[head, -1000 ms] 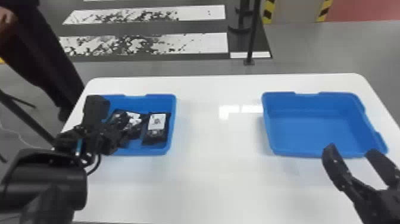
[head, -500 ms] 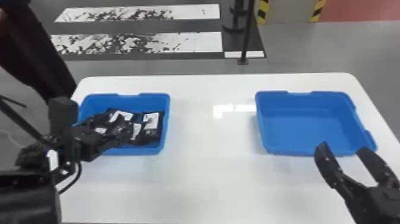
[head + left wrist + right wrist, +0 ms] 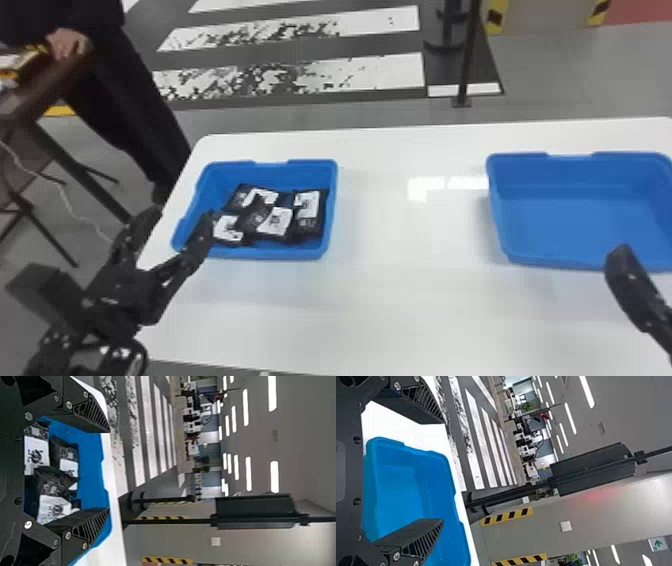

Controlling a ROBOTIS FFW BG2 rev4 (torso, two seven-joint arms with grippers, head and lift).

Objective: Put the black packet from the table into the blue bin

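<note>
Currently, left end effector (image 3: 108, 470) and right end effector (image 3: 443, 471) are gaping. Black packets (image 3: 274, 221), likely soft and light, are favouring mid-body grips.

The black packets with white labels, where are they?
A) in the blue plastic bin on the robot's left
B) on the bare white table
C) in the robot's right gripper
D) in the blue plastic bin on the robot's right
A: the black packets lie inside the left blue bin.
</note>
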